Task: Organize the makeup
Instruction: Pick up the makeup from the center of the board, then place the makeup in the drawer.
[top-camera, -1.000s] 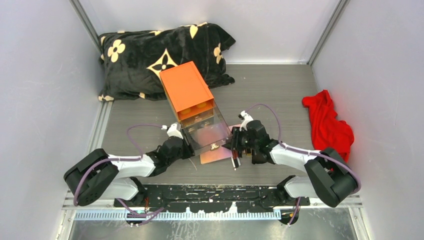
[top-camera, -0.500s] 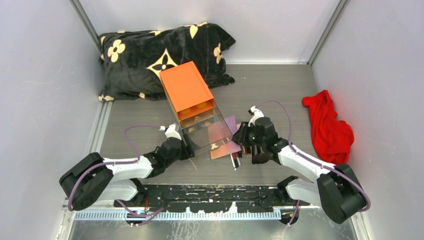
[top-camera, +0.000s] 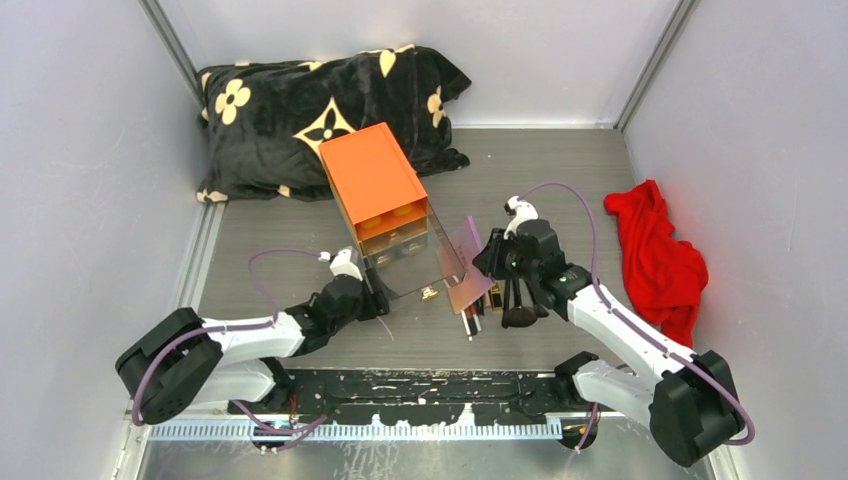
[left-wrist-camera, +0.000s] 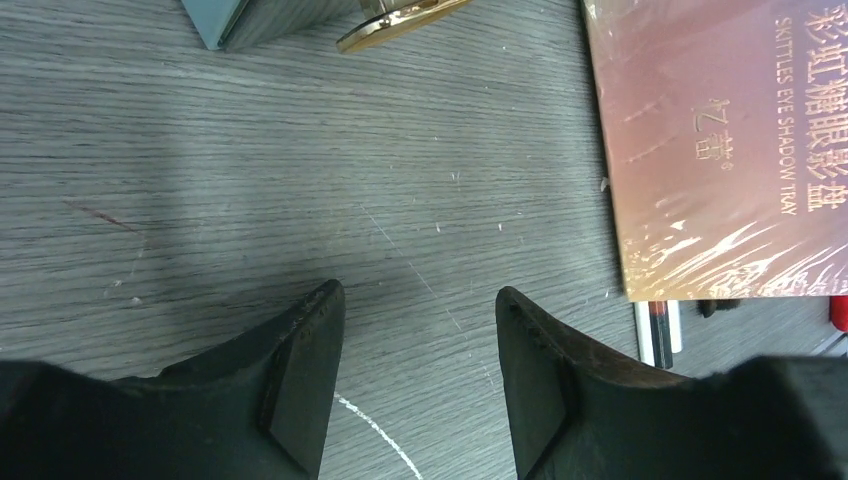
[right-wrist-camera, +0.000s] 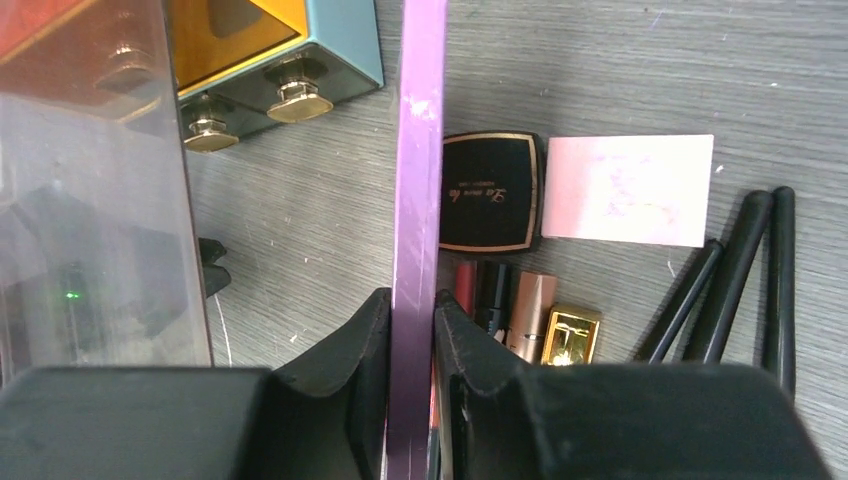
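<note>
Clamps the pink eyeshadow palette (right-wrist-camera: 418, 150) on edge in the narrowly parted right gripper (right-wrist-camera: 412, 310), just beside the clear drawer (right-wrist-camera: 95, 200) standing out of the orange-topped box (top-camera: 372, 180). Holds the left gripper (left-wrist-camera: 418, 295) half open and empty, low over the table (left-wrist-camera: 200, 150) by the drawer's front corner. Shows black compact (right-wrist-camera: 492, 190), lipsticks (right-wrist-camera: 530, 315) and brushes (right-wrist-camera: 735, 270) lying flat toward the near edge, beneath the right gripper. Cannot make out the drawer's contents.

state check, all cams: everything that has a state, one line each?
left pincer, open, empty, low over the table
right pincer, shut on the palette's edge
palette, clamped, tipped up on edge beside the drawer
clear drawer, pulled out of the orange-topped box
black compact, closed, flat on the table
brushes, lying side by side on the table
red cloth, crumpled near the right wall
</note>
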